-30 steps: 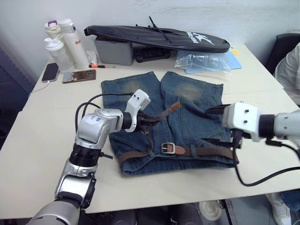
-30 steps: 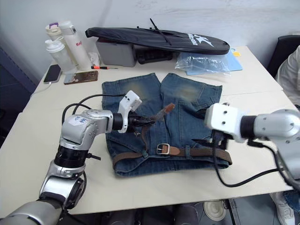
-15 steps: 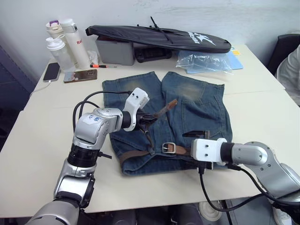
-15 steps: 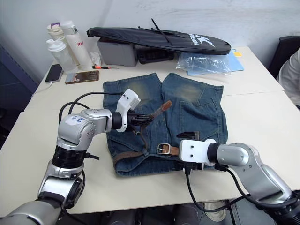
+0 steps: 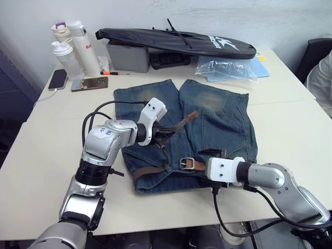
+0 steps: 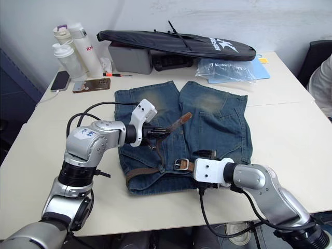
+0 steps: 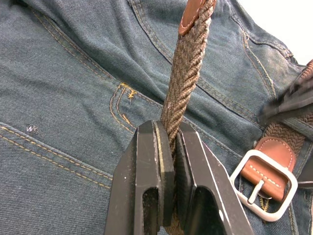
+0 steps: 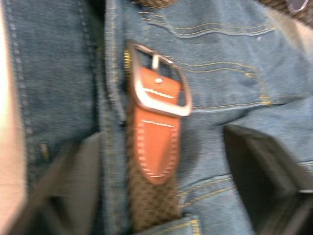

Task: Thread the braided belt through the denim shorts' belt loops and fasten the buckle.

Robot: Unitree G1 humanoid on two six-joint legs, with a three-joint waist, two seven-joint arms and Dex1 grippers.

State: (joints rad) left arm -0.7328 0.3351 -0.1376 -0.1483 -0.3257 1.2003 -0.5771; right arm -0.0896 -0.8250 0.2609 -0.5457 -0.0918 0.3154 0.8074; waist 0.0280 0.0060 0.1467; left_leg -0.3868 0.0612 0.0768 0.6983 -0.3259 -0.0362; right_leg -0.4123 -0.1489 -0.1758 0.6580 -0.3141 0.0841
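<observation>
- Our left gripper [image 7: 168,161] is clamped on the dark-brown braided belt [image 7: 188,73], tan tip lifted clear of the faded blue denim shorts [image 5: 218,119].
- Our right gripper [image 8: 161,171] is spread wide, straddling the silver rectangular buckle [image 8: 159,85] at the waistband, between 4 and 5 o'clock of the left.
- We'd pin the buckle frame, then feed the tip in flat, no twist.

table [image 5: 46,150] | denim shorts [image 5: 218,119] | black bag [image 5: 176,41] | bottles [image 5: 72,46] | phones [image 5: 87,83] | plastic bag [image 5: 228,67]
</observation>
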